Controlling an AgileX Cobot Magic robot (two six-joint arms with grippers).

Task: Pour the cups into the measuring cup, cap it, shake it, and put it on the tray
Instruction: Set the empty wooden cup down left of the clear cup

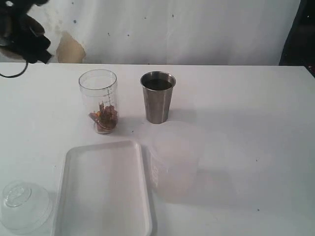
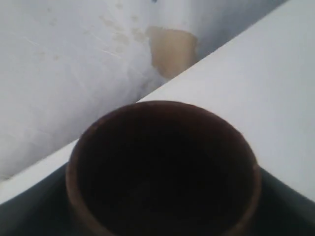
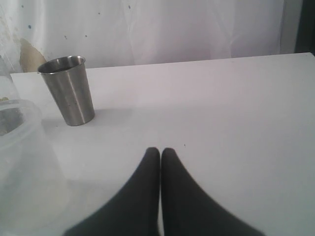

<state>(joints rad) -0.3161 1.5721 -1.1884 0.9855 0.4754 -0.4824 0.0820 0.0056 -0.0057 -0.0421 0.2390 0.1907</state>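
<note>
The brown wooden cup (image 2: 162, 172) fills the left wrist view, mouth toward the camera and dark inside. My left gripper is shut on it, with dark fingers (image 2: 29, 216) showing at its sides. The left arm (image 1: 22, 34) hangs above the table's far left corner. The clear measuring cup (image 1: 98, 101) stands upright and uncapped, with brown-orange bits at its bottom. To its right stands the steel tumbler (image 1: 158, 97) (image 3: 68, 91), dark inside. The white tray (image 1: 103, 189) lies in front. My right gripper (image 3: 160, 152) is shut on nothing, low over bare table.
A wide frosted tub (image 1: 174, 162) (image 3: 22, 162) stands right of the tray, in front of the tumbler. A clear domed lid (image 1: 22, 206) lies at the tray's left, near the front edge. A white wall backs the table.
</note>
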